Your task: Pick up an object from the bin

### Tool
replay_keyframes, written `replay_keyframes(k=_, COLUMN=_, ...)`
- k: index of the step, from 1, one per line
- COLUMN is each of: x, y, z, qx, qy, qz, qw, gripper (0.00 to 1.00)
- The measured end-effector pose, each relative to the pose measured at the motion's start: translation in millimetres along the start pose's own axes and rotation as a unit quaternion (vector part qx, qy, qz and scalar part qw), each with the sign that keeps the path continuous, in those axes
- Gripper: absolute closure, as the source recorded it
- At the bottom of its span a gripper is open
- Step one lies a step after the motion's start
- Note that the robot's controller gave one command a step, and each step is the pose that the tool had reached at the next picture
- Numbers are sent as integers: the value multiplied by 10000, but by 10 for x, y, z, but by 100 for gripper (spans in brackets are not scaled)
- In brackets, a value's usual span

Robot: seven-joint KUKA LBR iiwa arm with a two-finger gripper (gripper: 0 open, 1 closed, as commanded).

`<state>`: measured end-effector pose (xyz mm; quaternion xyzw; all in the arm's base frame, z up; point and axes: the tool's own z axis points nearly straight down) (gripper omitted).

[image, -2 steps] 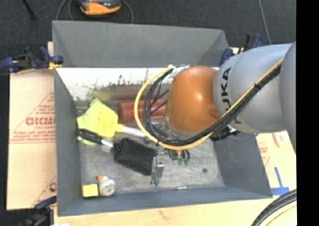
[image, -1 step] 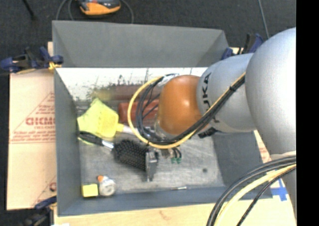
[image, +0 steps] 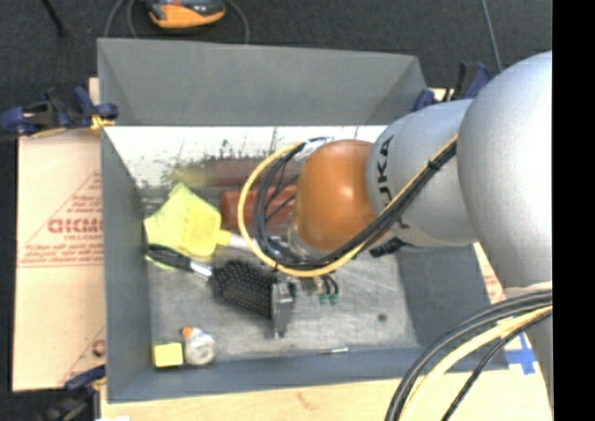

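Though I can't tell whether the gripper (image: pixel 281 315) is open or closed, the black bristle brush (image: pixel 240 285) lies just beside it, view-left, on the bin (image: pixel 121 224) floor.

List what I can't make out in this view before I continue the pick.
- gripper: dark against the black brush; contact between them cannot be told.
- brown thing at the back wall: its right part lies behind the orange wrist cover.
- bin: the arm covers the right of its floor.
- small white-and-orange thing, front left: too small to identify.
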<state>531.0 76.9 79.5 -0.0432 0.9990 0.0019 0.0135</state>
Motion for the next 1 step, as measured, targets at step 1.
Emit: replay_keyframes(k=1, x=-179, y=74, z=-1446, qx=15, qy=101, qz=63, qw=9999, gripper=100)
